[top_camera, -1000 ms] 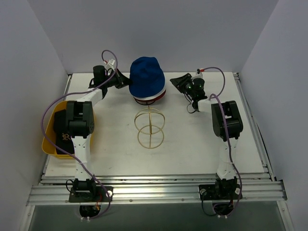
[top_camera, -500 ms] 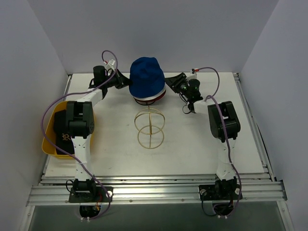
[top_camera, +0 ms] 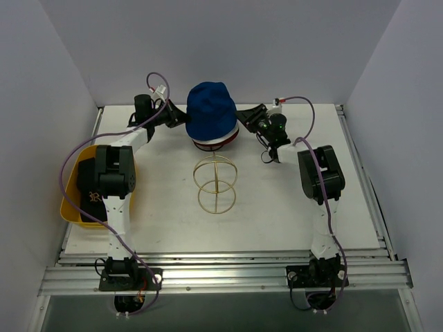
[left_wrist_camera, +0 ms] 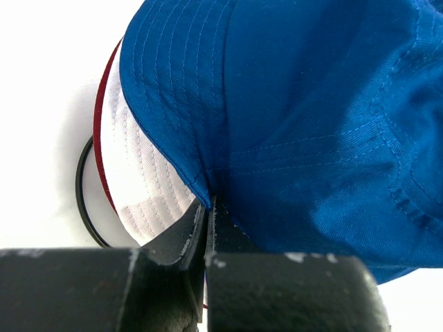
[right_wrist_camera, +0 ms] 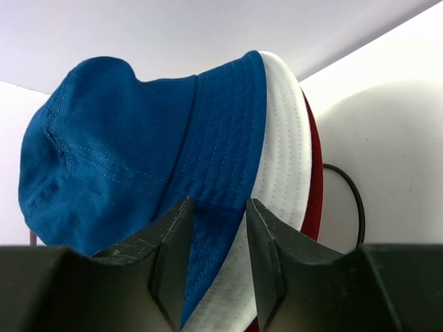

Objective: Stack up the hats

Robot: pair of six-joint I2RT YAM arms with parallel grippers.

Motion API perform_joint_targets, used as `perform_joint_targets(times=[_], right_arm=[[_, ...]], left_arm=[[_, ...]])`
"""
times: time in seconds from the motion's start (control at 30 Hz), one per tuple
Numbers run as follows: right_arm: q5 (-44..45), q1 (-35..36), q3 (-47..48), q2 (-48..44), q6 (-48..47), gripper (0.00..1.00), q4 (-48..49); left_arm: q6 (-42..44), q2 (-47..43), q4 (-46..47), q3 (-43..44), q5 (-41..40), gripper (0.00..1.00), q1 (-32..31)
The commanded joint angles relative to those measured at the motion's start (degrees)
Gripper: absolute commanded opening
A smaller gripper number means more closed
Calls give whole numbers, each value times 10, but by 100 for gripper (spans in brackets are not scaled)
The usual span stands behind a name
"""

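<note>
Nearest me on the left, the yellow plastic tub (top_camera: 68, 207) holds a dark item (top_camera: 91, 196) with pale lettering. My left arm covers much of it, so I cannot tell whether it is the red cap. In the middle of the tabletop (top_camera: 277, 214) stands a bare gold wire sphere frame (top_camera: 216, 185).

At the far side sits the stack: the blue fabric hat (top_camera: 211, 109) on top, the white fabric bucket hat (right_wrist_camera: 282, 138) under it, and the dark red bucket hat (right_wrist_camera: 315, 173) lowest, with only its brim edge showing. I judge three hats stacked and a fourth left to add.

The left gripper (left_wrist_camera: 208, 202) is pinched tight on the blue hat's brim. The right gripper (right_wrist_camera: 219, 202) stands narrowly apart at the opposite brim; I cannot say whether it touches. A black wire ring (left_wrist_camera: 79, 188) peeks from beneath the stack, and the rest of that frame is hidden.
</note>
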Motion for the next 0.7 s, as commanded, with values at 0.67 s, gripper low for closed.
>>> perform_joint_targets(times=[0.67], right_arm=[[23,-2,-20,13,2,0,63]], left_arm=[[31,-49,-5,-33,-3,2,-16]])
